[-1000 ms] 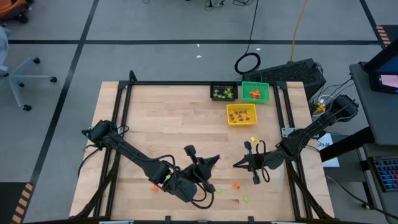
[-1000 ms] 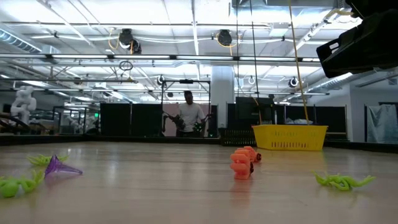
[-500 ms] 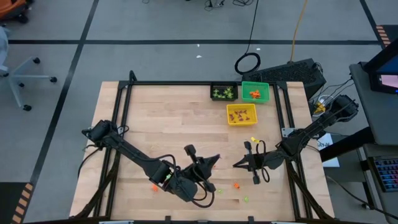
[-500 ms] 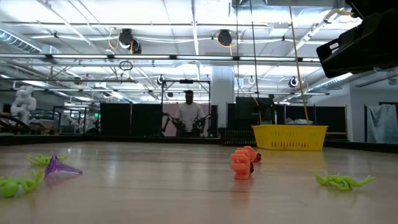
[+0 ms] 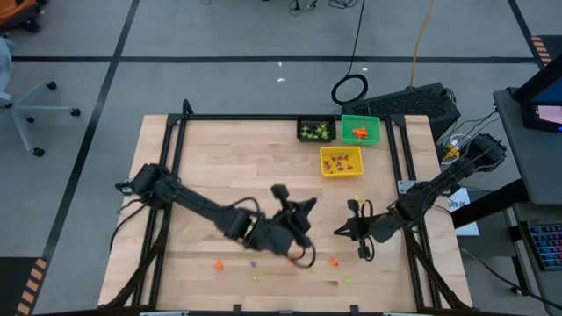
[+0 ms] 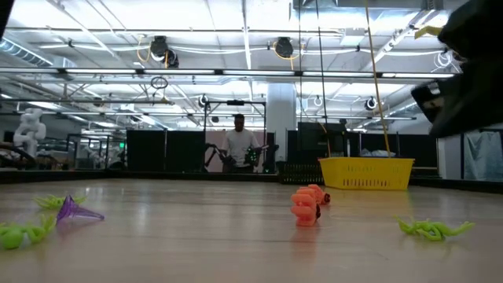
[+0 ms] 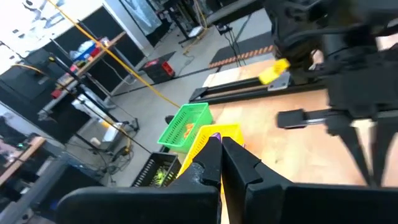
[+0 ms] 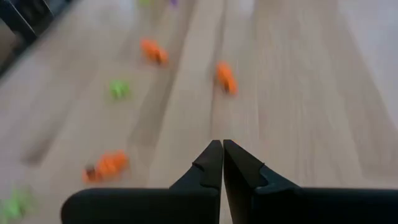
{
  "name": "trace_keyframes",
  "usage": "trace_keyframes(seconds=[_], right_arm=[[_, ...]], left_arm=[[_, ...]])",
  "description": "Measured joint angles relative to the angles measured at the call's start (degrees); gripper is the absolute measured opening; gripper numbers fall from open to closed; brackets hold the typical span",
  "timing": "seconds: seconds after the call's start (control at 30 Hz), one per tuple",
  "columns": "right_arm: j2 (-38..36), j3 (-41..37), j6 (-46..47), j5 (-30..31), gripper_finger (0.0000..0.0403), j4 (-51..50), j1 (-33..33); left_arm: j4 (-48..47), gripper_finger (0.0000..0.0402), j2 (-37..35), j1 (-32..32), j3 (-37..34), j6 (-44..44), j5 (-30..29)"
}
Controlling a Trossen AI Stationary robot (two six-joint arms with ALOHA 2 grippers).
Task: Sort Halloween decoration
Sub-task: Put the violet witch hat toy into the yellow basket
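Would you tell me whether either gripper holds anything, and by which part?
The left gripper pinches a purple trinket at its jaw tips; which part is hidden. Right gripper: shut, empty.

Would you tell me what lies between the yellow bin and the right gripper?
In the high view, only bare wood lies between the yellow bin and the right gripper.

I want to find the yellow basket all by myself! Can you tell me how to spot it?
Look at the wooden table from above and find its far edge, where three little square bins sit close together. The black bin and the green bin stand side by side in a row. The yellow bin sits just in front of them, nearer the table's middle, alone in its row.
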Motion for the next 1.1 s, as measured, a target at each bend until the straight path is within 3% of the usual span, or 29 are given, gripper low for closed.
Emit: trace_keyframes(seconds=[0.23, 0.57, 0.8, 1.1], right_arm=[[-2.21, 0.00, 7.79, -0.05, 0.0000, -10.09, 1.60], [-10.98, 0.00, 12.36, 0.07, 0.0000, -15.40, 7.27], [-13.15, 0.02, 16.03, 2.47, 0.0000, -19.46, 11.88], [-13.11, 0.02, 16.29, 3.38, 0.0000, -20.35, 12.88]], left_arm=[[0.78, 0.0000, 0.00, 8.44, -0.02, 4.48, 11.44], [11.15, 0.0000, 5.26, 19.15, -0.02, 14.92, 28.14], [15.46, 0.0000, 11.38, 24.77, -0.04, 19.43, 33.16], [18.65, 0.0000, 16.46, 26.30, -0.04, 19.00, 33.20]])
